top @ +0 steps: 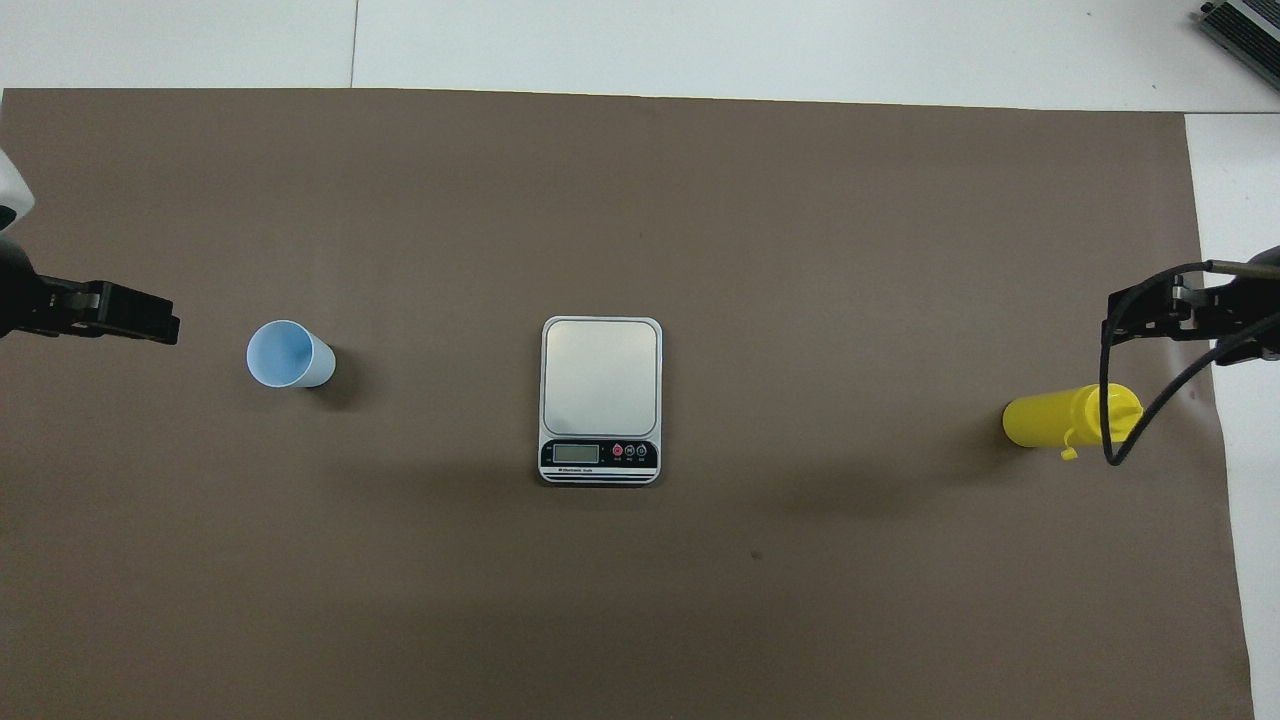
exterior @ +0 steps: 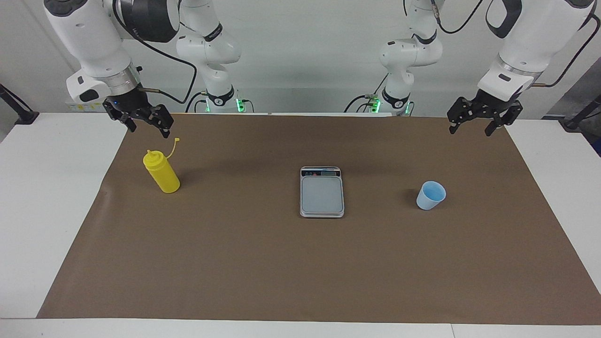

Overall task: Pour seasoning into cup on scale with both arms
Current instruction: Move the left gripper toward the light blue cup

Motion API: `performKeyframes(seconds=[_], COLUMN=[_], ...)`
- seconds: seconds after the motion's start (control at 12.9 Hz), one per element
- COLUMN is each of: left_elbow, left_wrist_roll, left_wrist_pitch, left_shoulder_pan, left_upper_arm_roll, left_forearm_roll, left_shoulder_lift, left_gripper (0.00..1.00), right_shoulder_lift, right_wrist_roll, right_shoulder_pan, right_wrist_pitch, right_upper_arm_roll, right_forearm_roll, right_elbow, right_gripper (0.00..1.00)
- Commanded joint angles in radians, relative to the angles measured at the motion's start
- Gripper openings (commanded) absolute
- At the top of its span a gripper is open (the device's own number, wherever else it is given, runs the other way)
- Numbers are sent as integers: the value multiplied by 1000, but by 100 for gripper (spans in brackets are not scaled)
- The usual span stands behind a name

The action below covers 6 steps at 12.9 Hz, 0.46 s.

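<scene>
Brown paper (exterior: pixel 300 263) covers most of a white table (exterior: pixel 47 211), seen from across it with two white arms at the top. Hanging in the air over the paper's corner at its own end, the right hand (exterior: pixel 146 126) points down with its black fingers spread and nothing between them. Just below this hand stands the yellow bottle (exterior: pixel 161 172), upright on the paper, its small cap dangling off the nozzle on a tether. Over the matching corner at the other end, the left hand (exterior: pixel 472 126) hangs the same way, fingers spread and empty. Below that hand, and well apart from it, sits the light blue cup (exterior: pixel 430 195), upright and open at the top. Midway between the two hands lies the silver scale (exterior: pixel 321 191), flat on the paper, its grey plate bare and its dark display strip on the edge toward the robots.

From overhead, brown paper (top: pixel 640 620) fills most of the frame. Only part of the left hand (top: pixel 130 318) shows at one edge, with the cup (top: pixel 289 354) near its tip. At the other edge the right hand (top: pixel 1150 310) shows with a black cable looping down across the bottle (top: pixel 1050 420) beside it. Centred between the hands, well apart from cup and bottle, is the scale (top: pixel 600 390).
</scene>
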Motion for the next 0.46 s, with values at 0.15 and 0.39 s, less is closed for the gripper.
performKeyframes(seconds=[0.15, 0.39], left_elbow=[-35, -53], left_wrist_roll=[-13, -18], left_wrist_pitch=[19, 25], left_shoulder_pan=[-13, -13], left_upper_arm_roll=[6, 6], left_forearm_roll=[20, 18], left_shoulder_lift=[-23, -33], left_gripper=[100, 100], right_shoulder_lift=[-21, -21], right_wrist_roll=[-10, -10], right_shoulder_pan=[-16, -16], right_wrist_pitch=[-1, -1], right_upper_arm_roll=[8, 9], right_forearm_roll=[15, 15], right_elbow=[-23, -23], right_gripper=[100, 100])
